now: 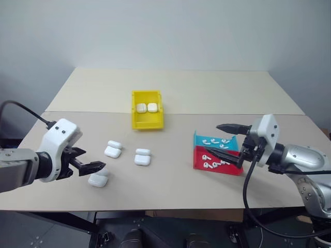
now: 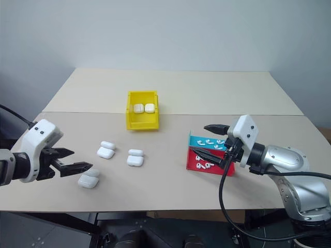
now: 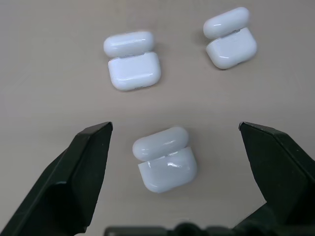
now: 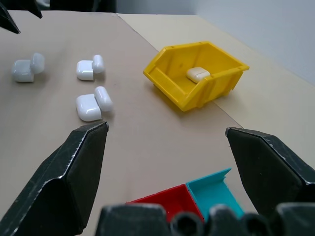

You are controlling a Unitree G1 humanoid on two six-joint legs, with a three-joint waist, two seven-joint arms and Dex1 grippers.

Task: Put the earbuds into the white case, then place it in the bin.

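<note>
While both grippers, left (image 1: 92, 166) and right (image 1: 231, 144), are gaping empty, the open case (image 3: 165, 159) is lying on the counter (image 1: 176, 175) well below the left fingers; closing now would grasp only air.

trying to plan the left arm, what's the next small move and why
Probably lower the left gripper onto the nearest white case and close on it. The jaws are wide open with that open-lidded case lying on the table well below them, not yet touched. The right gripper, also open, hovers over the earbuds in the red tray.
</note>
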